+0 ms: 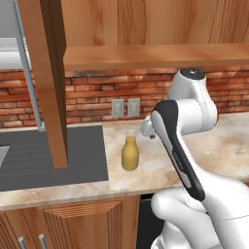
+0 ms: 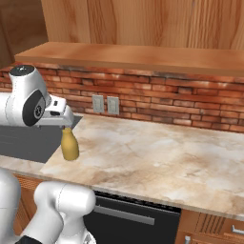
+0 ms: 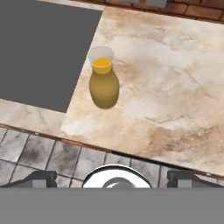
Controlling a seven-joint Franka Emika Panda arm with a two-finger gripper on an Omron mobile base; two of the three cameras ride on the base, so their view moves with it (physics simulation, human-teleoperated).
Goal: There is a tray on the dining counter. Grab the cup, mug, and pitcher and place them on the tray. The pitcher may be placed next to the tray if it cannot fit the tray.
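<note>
Pitcher [image 3: 104, 84] stands upright on the marble kitchen counter [image 3: 175, 100], beside the dark sink drainboard, at 11 o'clock in hand view. Gripper [image 3: 114, 178] spread wide, empty, poised above for approach.

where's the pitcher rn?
The pitcher stands upright on the marble kitchen counter, just right of the dark grey sink drainboard, below the wall outlets.
</note>
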